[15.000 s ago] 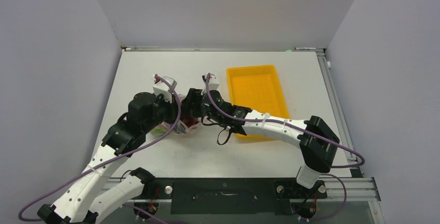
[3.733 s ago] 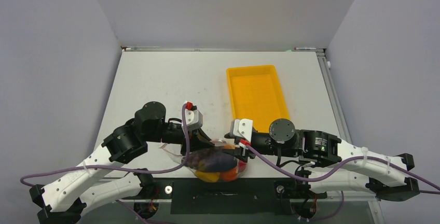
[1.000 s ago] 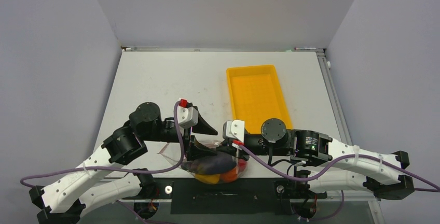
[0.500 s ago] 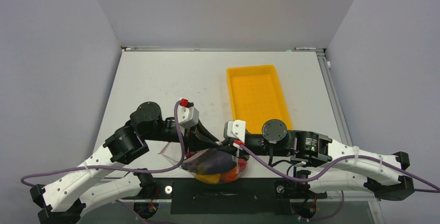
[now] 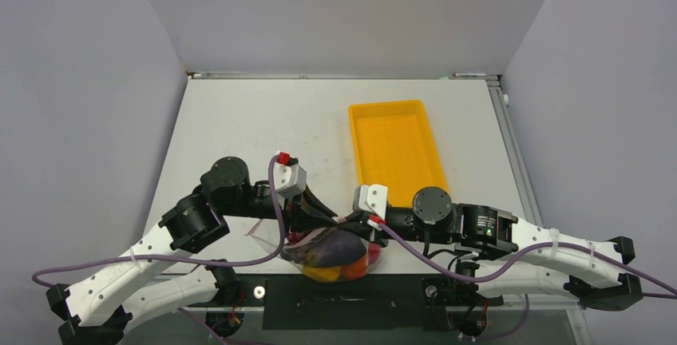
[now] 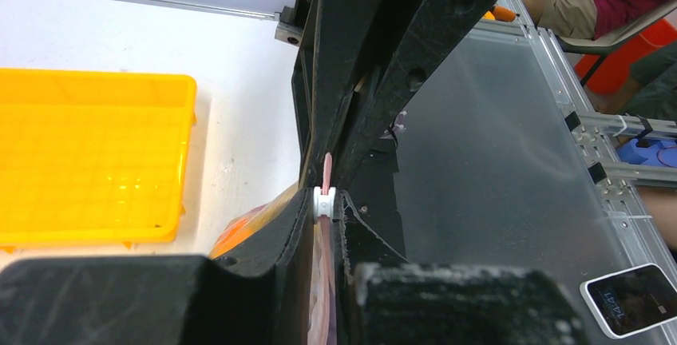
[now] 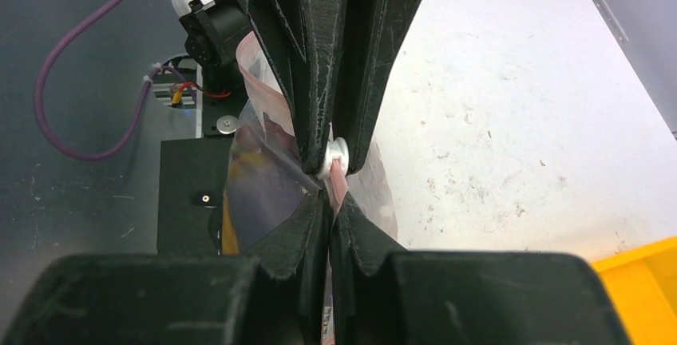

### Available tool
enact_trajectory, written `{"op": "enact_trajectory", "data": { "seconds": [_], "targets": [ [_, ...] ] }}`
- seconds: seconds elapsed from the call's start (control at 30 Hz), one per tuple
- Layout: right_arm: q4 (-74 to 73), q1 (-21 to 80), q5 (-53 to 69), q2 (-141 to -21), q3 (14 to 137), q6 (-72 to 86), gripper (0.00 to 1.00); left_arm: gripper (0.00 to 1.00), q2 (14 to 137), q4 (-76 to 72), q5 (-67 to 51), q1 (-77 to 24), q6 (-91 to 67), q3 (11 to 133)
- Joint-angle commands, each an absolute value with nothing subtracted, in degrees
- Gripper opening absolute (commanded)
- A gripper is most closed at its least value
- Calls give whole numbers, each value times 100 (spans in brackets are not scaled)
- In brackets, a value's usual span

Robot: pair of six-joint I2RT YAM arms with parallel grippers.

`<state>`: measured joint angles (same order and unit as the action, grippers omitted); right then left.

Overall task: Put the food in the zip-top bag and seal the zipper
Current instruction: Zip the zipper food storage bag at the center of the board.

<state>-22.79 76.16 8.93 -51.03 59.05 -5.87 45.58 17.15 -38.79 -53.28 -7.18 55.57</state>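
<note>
The left gripper (image 6: 323,225) and right gripper (image 7: 329,201) met tip to tip, both pinching the pink zipper (image 6: 328,171). Beneath them, the zip-top bag (image 5: 307,243) hung over the table's (image 5: 239,121) near edge, holding the food (image 5: 335,253). The writing on a phone (image 6: 631,301) screen showed the time.

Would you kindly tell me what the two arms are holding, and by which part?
The left jaws and right jaws are both shut on the zip-top bag, pinching its pink zipper at the mouth, the left on the white slider and the right just beside it.
</note>
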Motion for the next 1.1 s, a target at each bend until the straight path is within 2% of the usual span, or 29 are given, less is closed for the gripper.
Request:
{"op": "enact_trajectory", "data": {
  "seconds": [0.0, 0.33, 0.67, 1.07],
  "targets": [
    [-1731, 7601, 542, -4713, 5918, -558, 5, 0, 4432, 1993, -3728, -5335, -579, 5522],
    [-1431, 7599, 19, -4304, 5764, -615, 5, 0, 4260, 2520, -3361, -5335, -391, 5522],
    [-1056, 7599, -962, -3731, 5503, -700, 5, 0, 3968, 3088, -2894, -5335, -272, 5454],
    [-835, 7596, -2330, -3726, 5368, -1069, 5, 0, 3652, 3402, -2439, -5335, -378, 5372]
  ]
}}
